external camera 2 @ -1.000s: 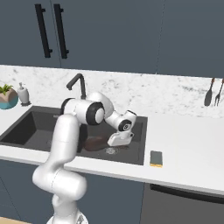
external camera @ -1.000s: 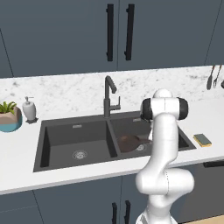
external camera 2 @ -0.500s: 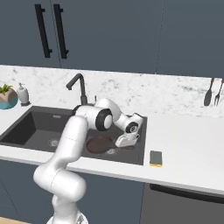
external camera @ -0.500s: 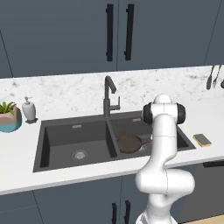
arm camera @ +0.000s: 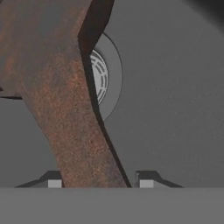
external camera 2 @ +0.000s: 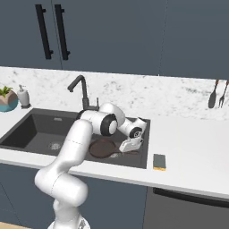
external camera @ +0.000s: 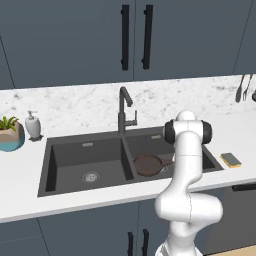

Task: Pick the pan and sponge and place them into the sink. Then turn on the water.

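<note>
The dark brown pan lies flat on the floor of the right basin of the dark grey sink, also seen as pan in sink. My gripper is low in that basin at the pan's handle end. In the hand view the rusty brown handle runs between my fingertips, gripper, with a small gap on the right side; the jaws stand slightly open around it. A round metal drain shows beyond the handle. The yellow sponge lies on the counter right of the sink.
The gooseneck faucet stands behind the divider. A soap pump bottle and a potted plant sit at the far left. Utensils hang on the wall at the right.
The hand has gone lower and rightward in the right basin, the pan has settled flat on the basin floor, and the jaws have parted from shut.
</note>
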